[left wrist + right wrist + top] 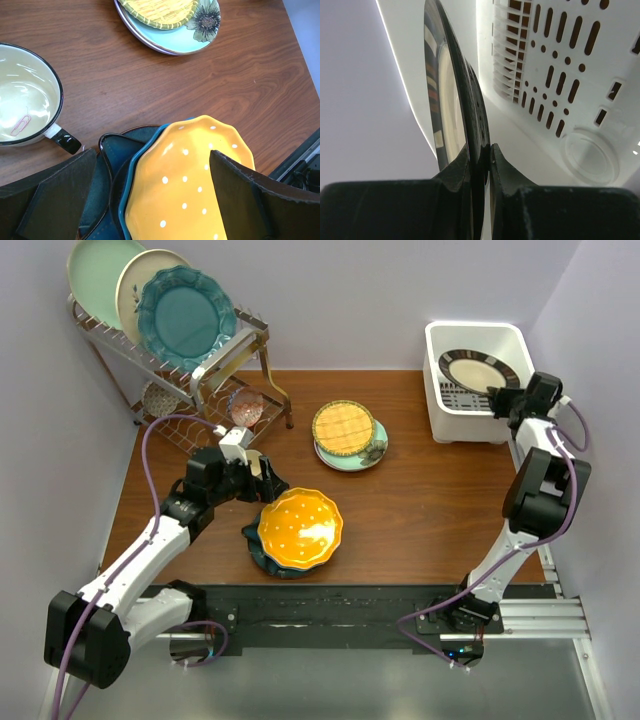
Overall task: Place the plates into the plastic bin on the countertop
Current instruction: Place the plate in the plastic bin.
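Right fingers (506, 172): nearly closed, pinching the rim of the black-rimmed cream plate (478, 370) edge-on.
Left fingers (240, 192): spread wide and holding nothing, poised over the orange dotted plate (300, 528) with one finger on either side.
Plate in hand: inside the white plastic bin (475, 329), tilted with its face upward. Whether its lower edge touches the slotted bin floor cannot be told.
Bin location: on the worktop (430, 500), at 1 o'clock in the top view.
Plates outstanding: the orange dotted plate lies on a dark teal plate (256, 543) at 7 o'clock. A yellow lattice plate (343, 427) lies on a pale green flowered plate (372, 452) at 12 o'clock.
Step in hand, as judged: setting the black-rimmed plate down in the bin.
Method advised: lower the pinched edge until the plate rests on the bin floor, then open gradually and withdraw straight up, clear of the thick rim.
Risk: the bin looks little wider than the plate, so a release from this tilt could drop it hard or wedge it against a wall.
Left side note: a cream cup (25, 100) sits at 9 o'clock in the wrist view, and any grasp should keep clear of it.
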You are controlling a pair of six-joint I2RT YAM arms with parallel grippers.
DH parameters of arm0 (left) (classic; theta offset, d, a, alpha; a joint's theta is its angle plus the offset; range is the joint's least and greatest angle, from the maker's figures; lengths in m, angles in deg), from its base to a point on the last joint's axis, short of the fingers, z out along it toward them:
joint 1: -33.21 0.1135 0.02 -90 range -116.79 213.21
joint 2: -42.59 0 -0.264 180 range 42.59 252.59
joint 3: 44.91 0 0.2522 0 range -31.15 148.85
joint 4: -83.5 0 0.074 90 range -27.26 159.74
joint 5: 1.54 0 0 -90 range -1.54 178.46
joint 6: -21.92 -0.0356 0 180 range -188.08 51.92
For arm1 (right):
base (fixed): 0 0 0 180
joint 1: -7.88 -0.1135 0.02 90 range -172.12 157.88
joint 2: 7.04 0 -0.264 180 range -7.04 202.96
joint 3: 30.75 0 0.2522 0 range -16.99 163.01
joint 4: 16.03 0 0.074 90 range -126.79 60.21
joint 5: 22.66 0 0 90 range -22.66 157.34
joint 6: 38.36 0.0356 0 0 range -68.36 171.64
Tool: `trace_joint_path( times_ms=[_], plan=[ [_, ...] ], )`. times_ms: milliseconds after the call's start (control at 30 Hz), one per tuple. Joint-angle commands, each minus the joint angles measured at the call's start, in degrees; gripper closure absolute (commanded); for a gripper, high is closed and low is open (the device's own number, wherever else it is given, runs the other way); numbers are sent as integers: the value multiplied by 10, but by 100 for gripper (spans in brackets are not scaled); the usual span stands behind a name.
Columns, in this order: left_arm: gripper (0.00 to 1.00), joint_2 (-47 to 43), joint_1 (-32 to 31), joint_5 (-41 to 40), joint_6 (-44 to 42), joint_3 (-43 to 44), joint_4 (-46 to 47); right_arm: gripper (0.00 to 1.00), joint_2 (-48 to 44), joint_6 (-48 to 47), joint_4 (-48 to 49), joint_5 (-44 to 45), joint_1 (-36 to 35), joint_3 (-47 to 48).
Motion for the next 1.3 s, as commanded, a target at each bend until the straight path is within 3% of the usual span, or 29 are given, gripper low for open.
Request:
trace_joint_path(
  times_ms=[0,167,500,733,967,1267],
  plan=[
    [0,-1,-2,7,7,-8,27,100,68,91,115,-83,-19,11],
    [0,0,-3,7,8,-8,29,100,76,163,203,-146,-19,-5],
    [0,1,-4,8,8,-10,31,100,64,152,195,-153,-19,12],
    [0,6,-4,9,9,-10,35,100,62,130,141,-125,-26,41],
    [0,7,-4,9,9,-10,37,100,43,66,-32,-21,-47,96],
    [0,8,-4,12,9,-10,38,100,74,57,-28,52,-77,108]
  ],
)
